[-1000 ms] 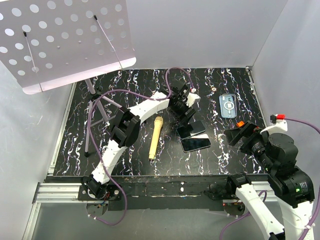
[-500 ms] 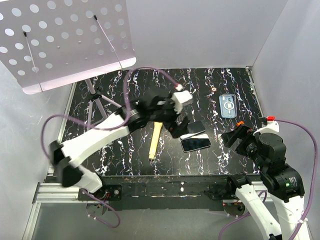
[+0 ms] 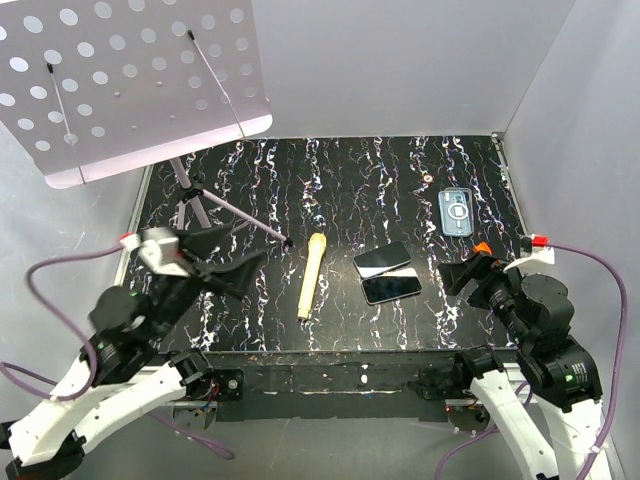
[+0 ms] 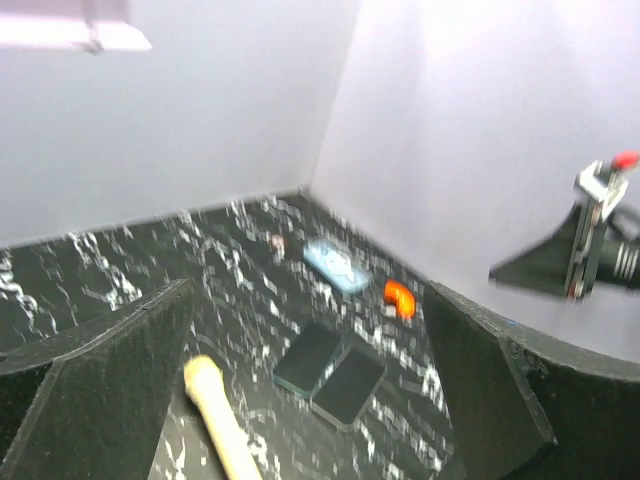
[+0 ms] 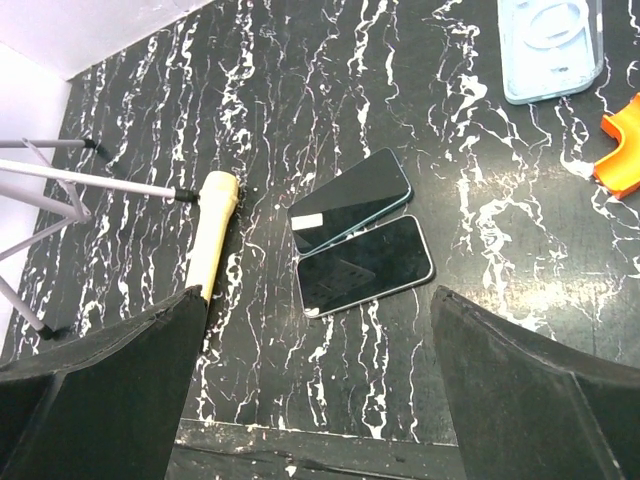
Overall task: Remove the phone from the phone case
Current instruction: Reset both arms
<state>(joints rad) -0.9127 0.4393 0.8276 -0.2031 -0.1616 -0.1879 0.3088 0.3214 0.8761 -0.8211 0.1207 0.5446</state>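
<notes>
A black phone (image 3: 391,289) with a silvery rim lies flat on the marbled table, screen up. Against its far edge lies a dark slab with a teal rim (image 3: 382,258), which may be the phone case; I cannot tell. Both show in the right wrist view, the phone (image 5: 365,268) and the slab (image 5: 350,200). My left gripper (image 3: 232,258) hangs open and empty at the near left, far from them. It looks across at the phone (image 4: 348,385) and the slab (image 4: 308,358). My right gripper (image 3: 462,272) is open and empty, to the phone's right.
A pale blue clear case (image 3: 456,211) lies at the far right, an orange piece (image 3: 481,248) near my right gripper. A yellow stick (image 3: 311,275) lies left of the phones. A tripod stand (image 3: 205,205) with a perforated desk (image 3: 130,80) fills the far left.
My left arm has pulled back from the phones to the near left, and its jaws have opened wide. The phone and the slab stay on the table. The right arm has hardly moved.
</notes>
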